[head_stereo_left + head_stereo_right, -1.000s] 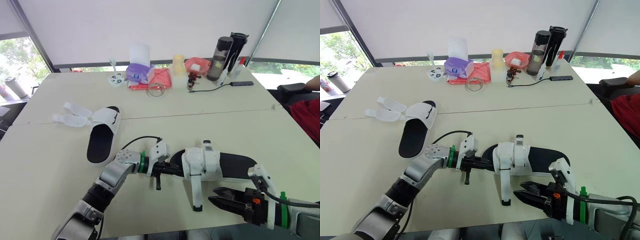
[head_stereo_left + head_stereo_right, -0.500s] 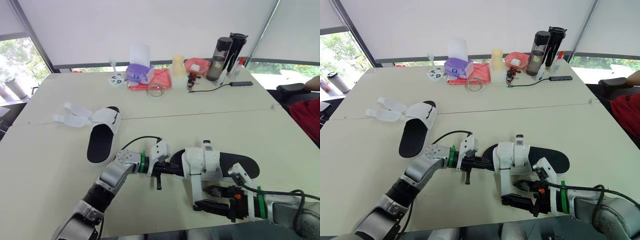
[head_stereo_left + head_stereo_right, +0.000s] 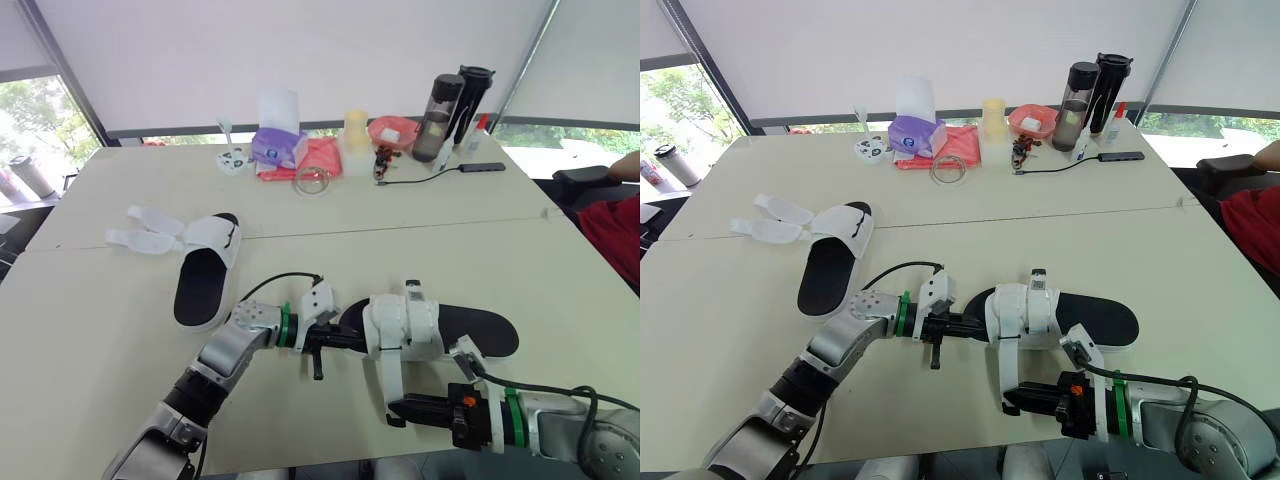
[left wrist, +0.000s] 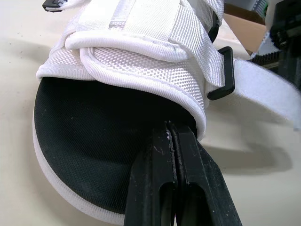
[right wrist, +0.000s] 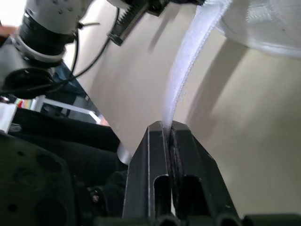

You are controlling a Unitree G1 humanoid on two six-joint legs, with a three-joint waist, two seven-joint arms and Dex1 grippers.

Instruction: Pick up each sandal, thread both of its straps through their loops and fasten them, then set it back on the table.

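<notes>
right gripper [image 3: 402, 409] | moved in leftward | now clamped on strap [image 3: 386, 372]

The pale beige worktop [image 3: 90, 300], two slabs meeting at a seam, carries a white strapped sandal with a black footbed [image 3: 203, 280] at the left, straps spread open, and a second such sandal [image 3: 470, 330] near the front edge. Along the far edge stand a purple tissue box [image 3: 278, 146], a pale yellow cup [image 3: 356, 130], a red bowl [image 3: 392, 130] and two dark bottles [image 3: 437, 117].
</notes>
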